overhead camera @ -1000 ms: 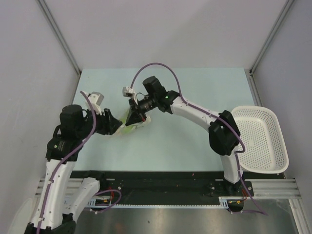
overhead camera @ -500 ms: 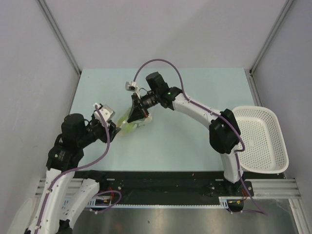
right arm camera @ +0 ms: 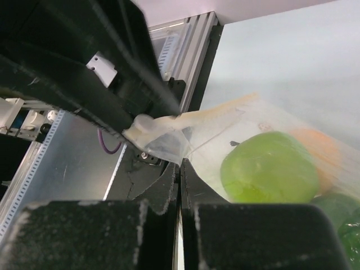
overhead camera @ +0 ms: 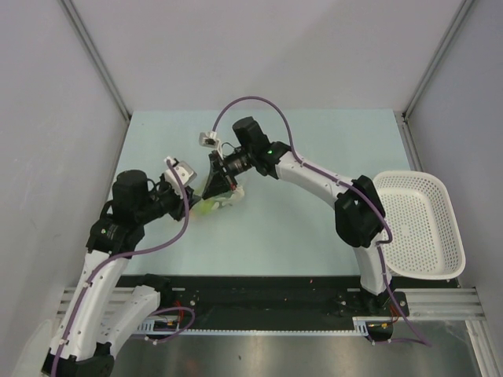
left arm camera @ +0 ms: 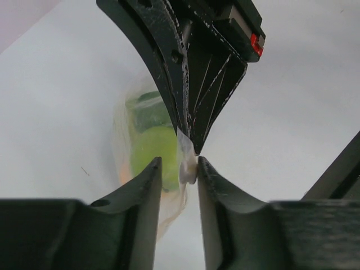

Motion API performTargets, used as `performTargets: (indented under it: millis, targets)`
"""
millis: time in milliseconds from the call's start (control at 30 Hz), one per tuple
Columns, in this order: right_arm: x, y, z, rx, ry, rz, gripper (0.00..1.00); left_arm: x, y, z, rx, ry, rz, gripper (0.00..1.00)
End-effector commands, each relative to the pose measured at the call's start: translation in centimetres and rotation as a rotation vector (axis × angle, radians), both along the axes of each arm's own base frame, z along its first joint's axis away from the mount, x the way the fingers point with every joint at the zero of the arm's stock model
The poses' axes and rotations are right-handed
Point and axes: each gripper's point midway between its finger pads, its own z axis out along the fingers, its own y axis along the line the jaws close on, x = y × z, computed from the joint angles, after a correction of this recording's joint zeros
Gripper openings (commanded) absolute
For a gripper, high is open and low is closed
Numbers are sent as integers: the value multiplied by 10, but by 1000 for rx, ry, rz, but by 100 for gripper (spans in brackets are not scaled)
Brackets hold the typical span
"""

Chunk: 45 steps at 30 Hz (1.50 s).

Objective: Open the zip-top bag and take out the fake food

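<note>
Presently on hand, itemised:

1. Small clear crinkly plastic zip-top bag [overhead camera: 220,201]: held up left of centre above the pale green table [overhead camera: 314,157], between the two pincers, with one thin flap of its mouth lifted clear of the rest.

2. Fake food, all inside said bag: round light green plastic fruit [right arm camera: 264,169]; orange fruit [right arm camera: 318,147] just behind it; dark green fruit [right arm camera: 337,216] touching its lower side.

3. Right pincer [right arm camera: 180,169]: clenched tight on the lifted flap, reaching in from the far side of the bag.

4. Left pincer [left arm camera: 178,166]: jaws parted, set either side of the same flap, just below the right pincer's tips. Flap resting against one finger [left arm camera: 225,208], with a gap to the other; not clamped.

5. White plastic mesh basket [overhead camera: 420,224]: at the table's right edge, well apart from the bag.
</note>
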Motion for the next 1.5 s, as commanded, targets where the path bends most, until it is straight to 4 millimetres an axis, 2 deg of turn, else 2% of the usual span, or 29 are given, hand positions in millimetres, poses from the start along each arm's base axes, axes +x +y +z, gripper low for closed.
performTargets:
  millis: [0, 33, 167, 200, 233, 333, 400, 533, 567, 633, 667, 700, 733, 833, 933, 967, 1000, 1067, 1100, 1200, 1333, 1433, 1467]
  targets:
    - [-6, 9, 25, 72, -31, 47, 0, 3, -10, 7, -14, -48, -54, 29]
    - [-6, 9, 25, 73, -32, 45, 0, 2, -10, 7, -9, -51, -54, 26]
    - [-3, 10, 23, 64, -39, 28, 0, 0, -10, 6, -6, -49, -67, 0]
    - [-3, 10, 22, 67, -61, 25, 0, 0, -11, 7, -7, -48, -70, 1]
    - [3, 10, 20, 55, -81, -8, 13, -1, -11, 6, -6, -43, -73, 0]
    - [3, 8, 13, 22, -137, -31, 29, -5, -14, 14, -24, -49, -91, 0]
    - [3, 11, 12, 14, -150, -38, 34, -5, -16, 15, -33, -43, -97, 0]
    - [-9, 15, 8, 22, -167, 12, 37, -7, -15, 14, -30, -42, -96, 0]
    - [-15, 18, 8, 21, -168, 22, 37, -7, -15, 13, -28, -42, -96, 0]
    - [-14, 21, 10, 24, -181, 14, 33, -7, -15, 11, -25, -39, -96, 0]
    - [-16, 22, 11, 31, -177, 24, 27, -6, -15, 11, -27, -35, -96, 0]
    - [-19, 23, 12, 38, -164, 44, 4, -6, -15, 11, -29, -35, -89, 0]
    - [-18, 25, 15, 43, -165, 42, 0, -5, -14, 10, -28, -34, -82, 0]
    - [-14, 23, 11, 24, -151, 13, 0, -2, -8, 8, -15, -31, -37, 0]
    - [0, 15, 22, 53, -176, -50, 0, -2, -2, 5, -10, -24, -1, 0]
    - [0, 8, 21, 38, -135, -76, 0, -3, -2, 2, -12, -12, 3, 0]
    - [8, 6, 34, 102, -160, -82, 0, -3, -2, 1, -16, -6, 8, 0]
    - [10, -2, 31, 114, -121, -97, 0, -6, -1, -4, -25, 10, 19, 0]
    - [12, -4, 51, 182, -141, -101, 0, -6, -1, -6, -27, 20, 23, 0]
    - [12, -10, 65, 238, -99, -98, 0, -9, -2, -16, -36, 56, 29, 0]
    - [18, -15, 80, 290, -69, -114, 0, -12, -2, -22, -48, 85, 37, 0]
    - [30, -21, 88, 316, -51, -153, 0, -13, 2, -24, -46, 97, 66, 0]
    - [40, -26, 90, 320, -51, -183, 0, -13, 5, -23, -49, 105, 91, 0]
